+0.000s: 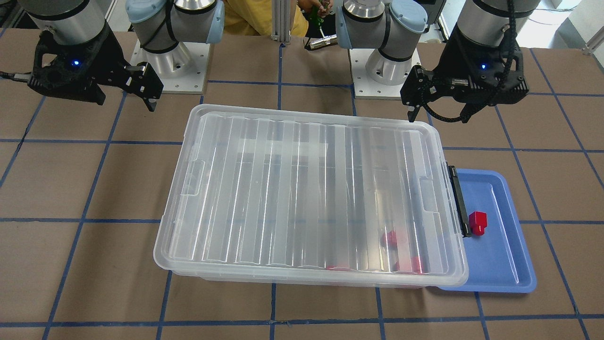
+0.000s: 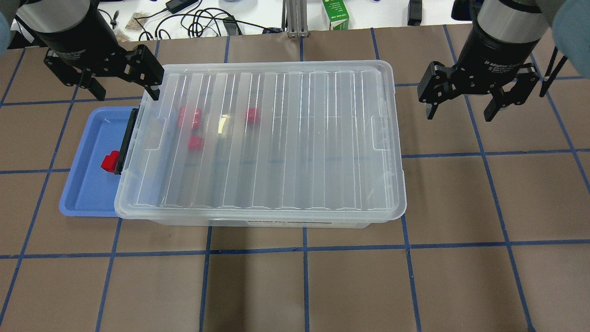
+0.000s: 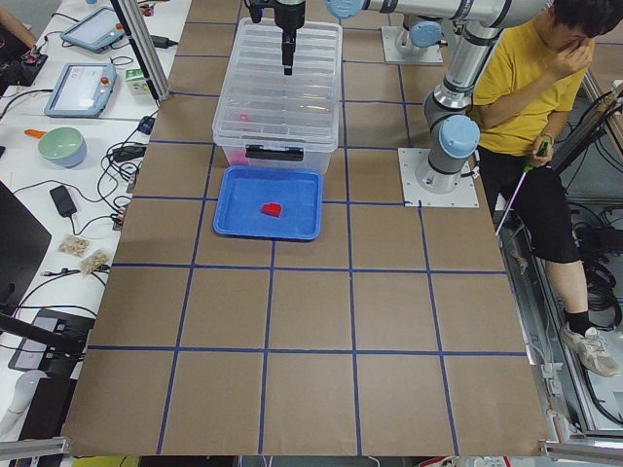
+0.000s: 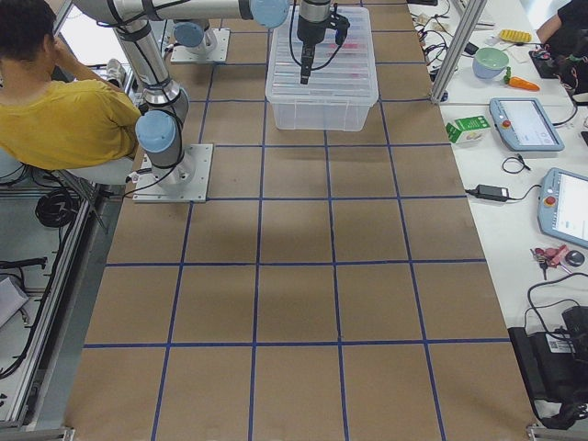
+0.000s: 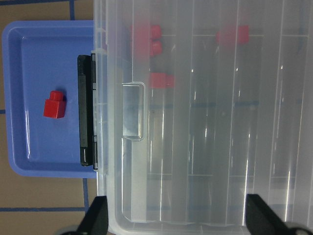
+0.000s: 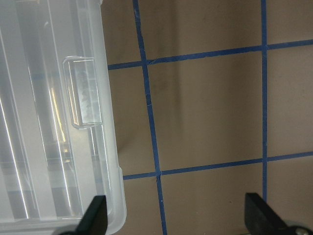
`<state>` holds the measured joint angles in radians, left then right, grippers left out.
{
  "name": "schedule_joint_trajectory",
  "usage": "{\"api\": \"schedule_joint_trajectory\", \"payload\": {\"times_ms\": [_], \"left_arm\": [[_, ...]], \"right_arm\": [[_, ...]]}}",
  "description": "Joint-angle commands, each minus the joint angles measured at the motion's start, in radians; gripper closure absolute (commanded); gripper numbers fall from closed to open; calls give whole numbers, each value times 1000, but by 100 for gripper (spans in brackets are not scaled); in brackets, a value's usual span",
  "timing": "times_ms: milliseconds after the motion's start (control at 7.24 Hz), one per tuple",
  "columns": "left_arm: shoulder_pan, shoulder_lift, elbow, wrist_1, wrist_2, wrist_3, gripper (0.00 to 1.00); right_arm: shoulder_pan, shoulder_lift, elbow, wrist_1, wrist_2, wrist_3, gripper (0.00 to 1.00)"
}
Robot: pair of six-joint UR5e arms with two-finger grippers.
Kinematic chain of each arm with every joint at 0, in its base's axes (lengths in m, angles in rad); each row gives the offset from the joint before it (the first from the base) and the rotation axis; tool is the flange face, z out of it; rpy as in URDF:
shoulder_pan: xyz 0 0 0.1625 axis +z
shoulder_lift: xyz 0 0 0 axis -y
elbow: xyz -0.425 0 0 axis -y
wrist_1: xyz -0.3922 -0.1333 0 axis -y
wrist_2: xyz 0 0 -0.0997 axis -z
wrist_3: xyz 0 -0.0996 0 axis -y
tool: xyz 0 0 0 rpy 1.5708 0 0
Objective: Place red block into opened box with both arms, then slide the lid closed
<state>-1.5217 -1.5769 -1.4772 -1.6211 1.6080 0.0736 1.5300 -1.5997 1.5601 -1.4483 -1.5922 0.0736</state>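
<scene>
The clear lid (image 2: 276, 138) lies over the whole box (image 2: 258, 222); the black latch bar (image 2: 125, 140) sits at the box's left end. Blurred through the lid, several red blocks (image 2: 190, 117) lie inside near that end. One more red block (image 2: 109, 162) lies in the blue tray (image 2: 87, 193), beside the latch. My left gripper (image 2: 120, 91) hovers open over the box's far left corner, holding nothing. My right gripper (image 2: 461, 110) hangs open over bare table to the right of the box, also holding nothing. In the left wrist view the tray's red block (image 5: 54, 104) lies left of the latch.
The blue tray (image 1: 500, 264) is partly tucked under the box's latch end. A person in a yellow shirt (image 3: 526, 78) sits behind the arm bases. A green carton (image 2: 335, 14), cables and tablets lie on the white bench beyond the table's far edge.
</scene>
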Motion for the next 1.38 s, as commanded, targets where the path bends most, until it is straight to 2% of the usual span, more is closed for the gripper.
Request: {"api": "schedule_joint_trajectory", "payload": {"times_ms": [0,414,691,1243], "left_arm": [[0,0,0,0,-2,-2,0],[0,0,-2,0,-2,-5,0],[0,0,-3,0,4,-14,0],[0,0,-3,0,4,-14,0]], "right_arm": [[-1,0,1,-1,-3,0,0],[-4,24,15,-30,-6,-4,0],[4,136,17,-189,14,35,0],[36,208,40,-251,69,80,0]]}}
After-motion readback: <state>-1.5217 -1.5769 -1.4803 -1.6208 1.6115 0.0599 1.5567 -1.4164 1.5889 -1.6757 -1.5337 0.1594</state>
